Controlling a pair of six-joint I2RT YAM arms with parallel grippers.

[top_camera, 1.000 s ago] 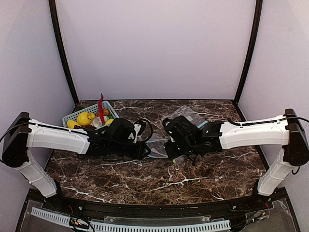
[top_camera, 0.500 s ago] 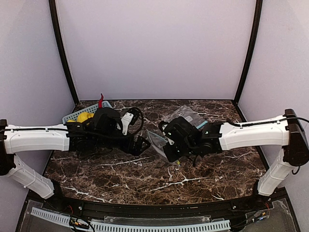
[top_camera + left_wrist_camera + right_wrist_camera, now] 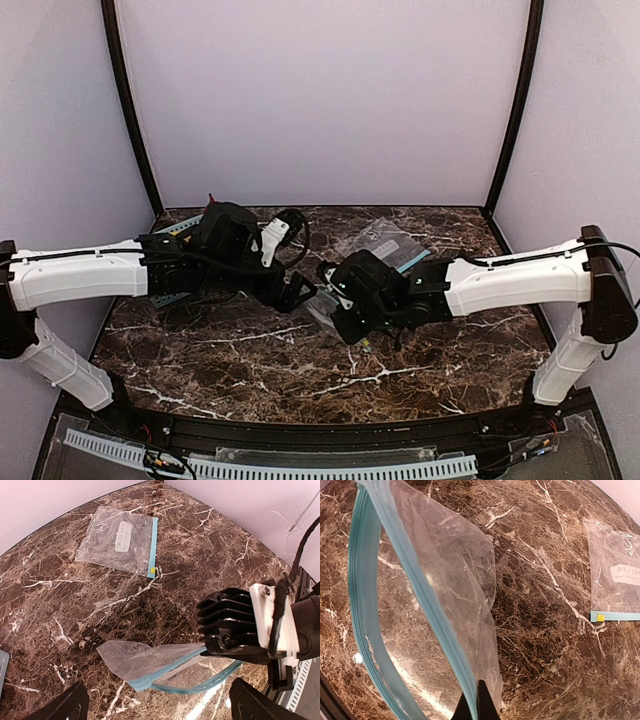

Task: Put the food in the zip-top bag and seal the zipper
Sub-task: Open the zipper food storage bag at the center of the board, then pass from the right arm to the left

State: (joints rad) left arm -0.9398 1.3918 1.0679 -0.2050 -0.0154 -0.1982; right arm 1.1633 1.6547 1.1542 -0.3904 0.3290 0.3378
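My right gripper (image 3: 477, 707) is shut on the mouth edge of the clear zip-top bag (image 3: 455, 590), holding it just above the marble. The teal zipper (image 3: 362, 585) gapes open in a wide loop. In the left wrist view the same bag (image 3: 145, 660) hangs from the right gripper's black body (image 3: 240, 625). My left gripper (image 3: 157, 707) is open just short of the bag's mouth, with nothing between its fingers (image 3: 62, 707). From above, the left gripper (image 3: 300, 292) and the right gripper (image 3: 338, 305) nearly meet at the table's middle. The food is hidden behind my left arm.
A second clear bag (image 3: 385, 240) with a white label lies flat at the back right; it also shows as a flat pouch (image 3: 120, 540) in the left wrist view. Slivers of a blue basket (image 3: 182, 229) and a red chili tip (image 3: 210, 198) show behind the left arm.
My left gripper has opened and let go of the bag, and the left arm has swung back over the basket. The right gripper has shifted slightly left with the bag.
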